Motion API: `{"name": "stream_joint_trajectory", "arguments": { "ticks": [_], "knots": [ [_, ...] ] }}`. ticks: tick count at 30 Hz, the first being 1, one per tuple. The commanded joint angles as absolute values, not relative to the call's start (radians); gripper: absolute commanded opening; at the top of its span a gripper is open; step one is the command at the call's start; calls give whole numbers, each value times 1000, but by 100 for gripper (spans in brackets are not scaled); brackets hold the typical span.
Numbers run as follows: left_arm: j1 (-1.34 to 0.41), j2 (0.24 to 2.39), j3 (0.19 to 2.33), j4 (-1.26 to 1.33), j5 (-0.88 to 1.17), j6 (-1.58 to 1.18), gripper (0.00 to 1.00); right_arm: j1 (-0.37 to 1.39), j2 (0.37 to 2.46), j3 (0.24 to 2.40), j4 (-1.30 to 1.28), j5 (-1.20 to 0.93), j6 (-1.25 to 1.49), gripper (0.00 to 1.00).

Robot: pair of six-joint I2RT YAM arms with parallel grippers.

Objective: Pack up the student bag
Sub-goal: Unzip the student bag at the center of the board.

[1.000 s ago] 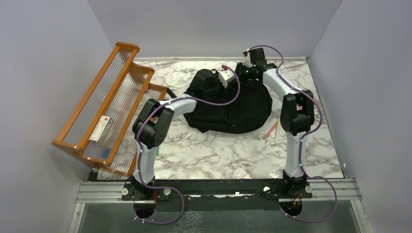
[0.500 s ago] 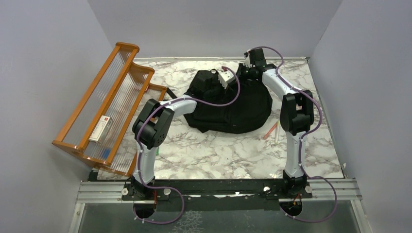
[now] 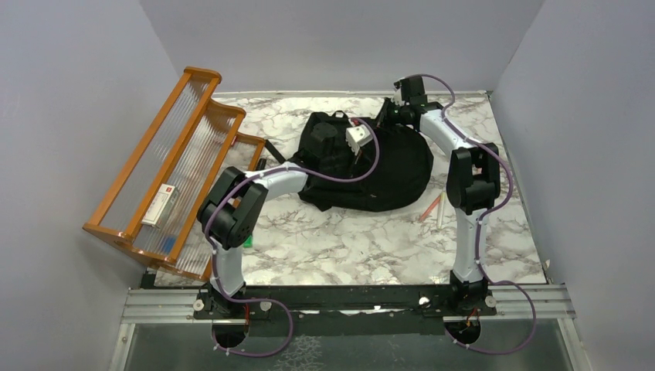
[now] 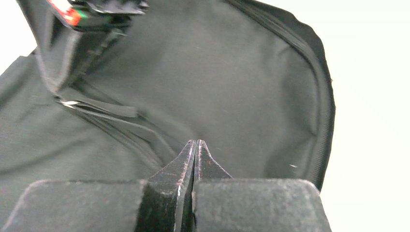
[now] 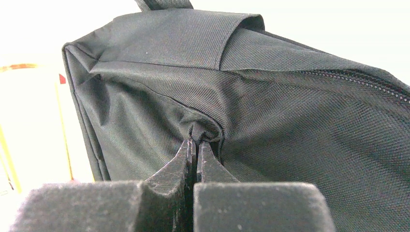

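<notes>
The student bag (image 3: 390, 171), black and rounded, lies on the marble table toward the back. My left gripper (image 4: 195, 142) is shut with nothing between its tips, which hover close over the bag's dark panel (image 4: 227, 72) beside a zip line. At the bag's far edge my right gripper (image 5: 195, 141) is shut on a small bunched fold of the bag's fabric (image 5: 203, 126) next to a seam. A zip (image 5: 367, 82) runs along the bag's upper right in the right wrist view. The inside of the bag is hidden.
An orange wooden rack (image 3: 166, 166) stands tilted at the left, with a small white box (image 3: 161, 204) in it. Pens (image 3: 433, 209) lie on the table right of the bag. A small green item (image 3: 248, 241) sits by the left arm's elbow.
My right gripper has shut on the bag's fabric at its far edge. The left arm's elbow has swung down and left, and its wrist has shifted over the bag.
</notes>
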State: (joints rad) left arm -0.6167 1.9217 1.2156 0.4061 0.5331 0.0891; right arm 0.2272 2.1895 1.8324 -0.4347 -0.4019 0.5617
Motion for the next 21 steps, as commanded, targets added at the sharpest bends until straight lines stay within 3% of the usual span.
{"name": "stream_joint_trajectory", "arguments": {
  "ticks": [1, 13, 17, 21],
  "knots": [
    [-648, 1836, 1148, 393, 592, 47, 0, 205, 2209, 1833, -325, -388, 583, 0],
    [-649, 1739, 1054, 395, 513, 42, 0, 198, 2187, 1802, -291, -452, 569, 0],
    [-629, 1758, 1115, 409, 417, 25, 32, 198, 2163, 1767, -266, -470, 565, 0],
    [-604, 1788, 1205, 408, 288, -154, 43, 198, 2138, 1738, -249, -483, 558, 1]
  ]
}}
